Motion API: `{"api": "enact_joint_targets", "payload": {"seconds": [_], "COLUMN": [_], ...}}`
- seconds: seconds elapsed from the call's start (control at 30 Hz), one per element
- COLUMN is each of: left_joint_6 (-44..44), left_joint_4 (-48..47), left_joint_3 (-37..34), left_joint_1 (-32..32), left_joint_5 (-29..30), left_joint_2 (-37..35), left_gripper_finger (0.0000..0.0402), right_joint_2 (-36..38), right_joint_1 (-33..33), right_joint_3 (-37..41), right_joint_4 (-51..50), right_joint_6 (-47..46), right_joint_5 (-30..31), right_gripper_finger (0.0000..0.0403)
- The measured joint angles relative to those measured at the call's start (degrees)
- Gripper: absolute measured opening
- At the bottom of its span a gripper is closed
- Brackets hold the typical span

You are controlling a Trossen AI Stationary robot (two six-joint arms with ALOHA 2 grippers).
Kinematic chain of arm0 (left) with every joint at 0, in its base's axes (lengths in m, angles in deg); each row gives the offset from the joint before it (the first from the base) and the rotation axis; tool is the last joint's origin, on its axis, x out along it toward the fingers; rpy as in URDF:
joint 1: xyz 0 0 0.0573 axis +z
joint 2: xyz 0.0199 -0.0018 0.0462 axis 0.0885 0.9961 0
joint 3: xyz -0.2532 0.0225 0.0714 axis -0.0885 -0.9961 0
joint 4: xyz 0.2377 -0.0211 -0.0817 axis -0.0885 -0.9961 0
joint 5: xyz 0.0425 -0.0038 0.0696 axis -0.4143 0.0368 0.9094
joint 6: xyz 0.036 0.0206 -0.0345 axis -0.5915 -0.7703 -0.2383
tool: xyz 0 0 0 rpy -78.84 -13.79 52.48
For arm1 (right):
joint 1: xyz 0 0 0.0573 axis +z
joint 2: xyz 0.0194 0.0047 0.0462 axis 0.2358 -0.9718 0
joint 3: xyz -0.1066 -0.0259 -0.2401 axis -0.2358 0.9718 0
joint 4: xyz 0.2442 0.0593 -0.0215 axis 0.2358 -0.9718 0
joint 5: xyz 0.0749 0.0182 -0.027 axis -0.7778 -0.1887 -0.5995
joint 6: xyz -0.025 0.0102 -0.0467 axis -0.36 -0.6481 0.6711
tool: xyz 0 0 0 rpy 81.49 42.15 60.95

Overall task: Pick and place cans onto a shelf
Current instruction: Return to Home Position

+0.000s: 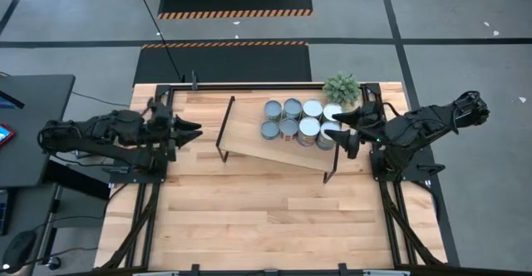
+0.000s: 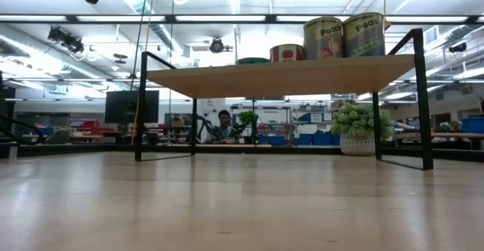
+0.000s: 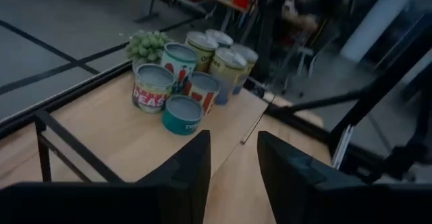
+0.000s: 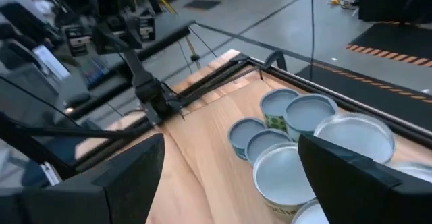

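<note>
Cans (image 1: 290, 126) clustered on shelf (image 1: 246, 131); low view hides several.

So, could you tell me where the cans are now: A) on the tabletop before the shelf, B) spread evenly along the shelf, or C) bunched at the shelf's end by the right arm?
C: the high view shows the cans bunched on the shelf at its end beside the right gripper.

Silver-topped cans (image 1: 288, 127), pale wood shelf (image 1: 249, 136)
</note>
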Motion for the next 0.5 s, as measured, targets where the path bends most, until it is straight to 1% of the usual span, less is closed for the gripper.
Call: {"api": "enact_joint_targets", "payload": {"seconds": [0.3, 0.5], "left_joint_6": [4.25, 5.9], "left_joint_4": [2.84, 5.5], "left_joint_3": [-7.41, -13.08], "left_joint_1": [0.0, 0.02], "left_joint_5": [2.18, 2.96], "left_joint_2": [-10.75, -17.66], "left_gripper_finger": [0.0127, 0.0127], "right_joint_2": [11.52, 18.53], "right_joint_1": [0.0, 0.0], "right_joint_3": [13.98, 24.07], "right_joint_4": [11.7, 22.06], "right_joint_6": [-0.02, 0.08], "right_joint_5": [0.02, -0.01], "right_gripper_finger": [0.0347, 0.0347]}}
